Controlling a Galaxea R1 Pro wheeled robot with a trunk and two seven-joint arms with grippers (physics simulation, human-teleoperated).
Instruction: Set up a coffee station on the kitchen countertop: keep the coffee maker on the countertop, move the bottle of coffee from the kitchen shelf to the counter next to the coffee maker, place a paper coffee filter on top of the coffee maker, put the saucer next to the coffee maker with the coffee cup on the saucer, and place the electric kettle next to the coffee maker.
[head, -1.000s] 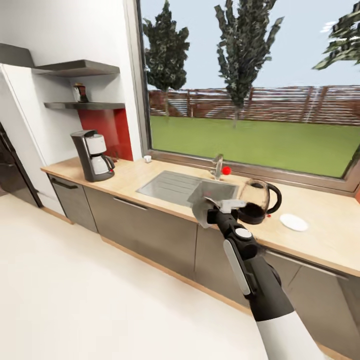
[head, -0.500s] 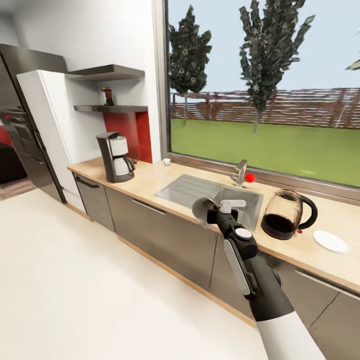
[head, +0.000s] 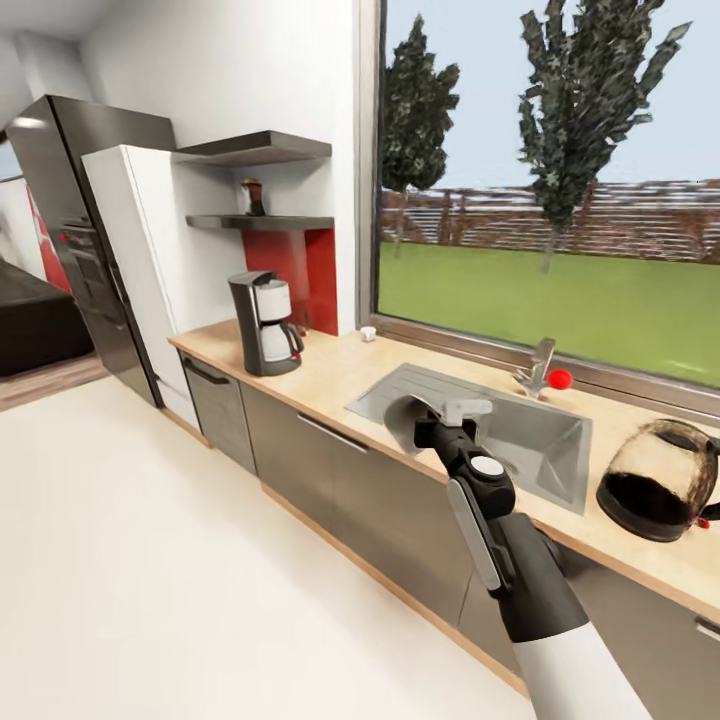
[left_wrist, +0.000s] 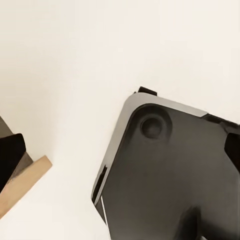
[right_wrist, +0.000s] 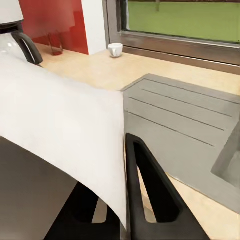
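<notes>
My right gripper (head: 440, 414) is held up in front of the counter, shut on a white paper coffee filter (head: 405, 420). In the right wrist view the filter (right_wrist: 60, 120) drapes over the black fingers (right_wrist: 150, 190). The black coffee maker (head: 264, 324) stands at the counter's left end, its carafe (right_wrist: 15, 42) in the wrist view's corner. On the lower wall shelf above it stands the bottle of coffee (head: 254, 197). A small white coffee cup (head: 368, 333) (right_wrist: 115, 49) sits by the window sill. At the right edge of the counter is the glass electric kettle (head: 660, 492).
A steel sink (head: 480, 428) with a drainboard (right_wrist: 175, 115) and a tap (head: 540, 366) lies between coffee maker and kettle. A tall white cabinet (head: 140, 270) and a dark fridge (head: 85, 230) stand left of the counter. The left wrist view looks down on pale floor (left_wrist: 75, 75) and my dark base (left_wrist: 170, 175).
The head view has swung left: the counter and kettle slid right in the picture, the saucer left it, the fridge came in. The right gripper still holds the filter.
</notes>
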